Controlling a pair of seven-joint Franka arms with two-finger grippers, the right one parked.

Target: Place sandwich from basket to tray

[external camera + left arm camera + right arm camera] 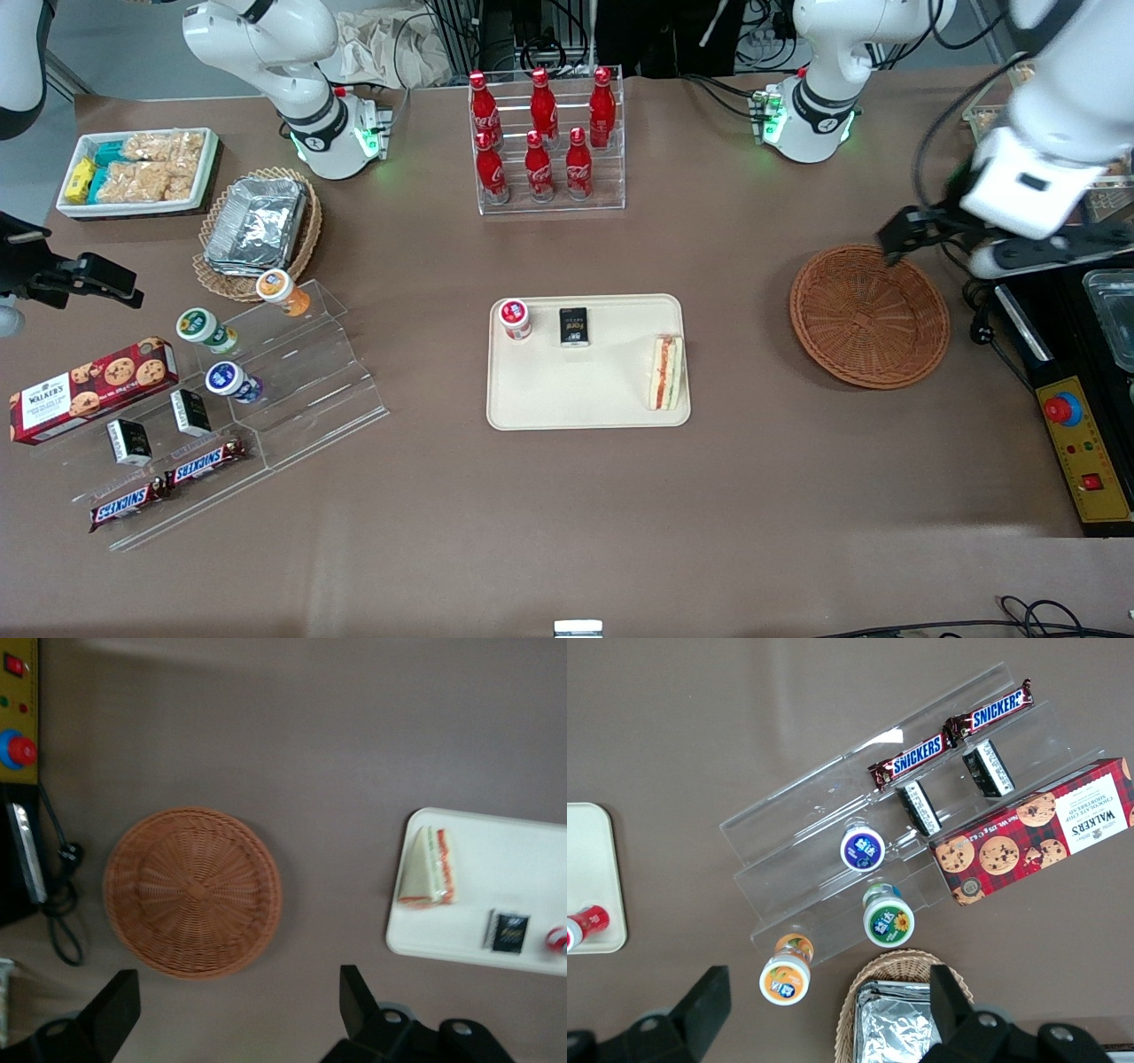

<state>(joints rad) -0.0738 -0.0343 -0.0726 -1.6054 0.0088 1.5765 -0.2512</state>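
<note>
Brown worktop [753, 496] stretches out under me, and my hand [239, 1014] hangs above it with its fingers [354, 1001] spread wide and nothing between them, up over the working arm's end of the worktop at the basket's rim that lies farther from the front camera. Just below my hand sits the basket [869, 316], round, shallow, reddish-brown wicker, with only its bare weave showing. Well apart from it, toward the middle of the worktop, lies the tray [576, 390], cream-beige with rounded corners. On it, along the edge nearest the basket, rests the sandwich [665, 372], a pale wedge with red-orange and green filling showing along one side. Also on the tray, farther from the front camera than the sandwich, stand a small dark packet [574, 327] and, beside it, a red-lidded cup [515, 318]. Farther from the front camera than the tray, a clear rack [611, 197] holds six red cola bottles [538, 167]. Toward the parked arm's end I see a clear stepped stand [306, 390] with small cups [232, 382] and Snickers bars [204, 462], and a red cookie box [92, 389] beside it.
</note>
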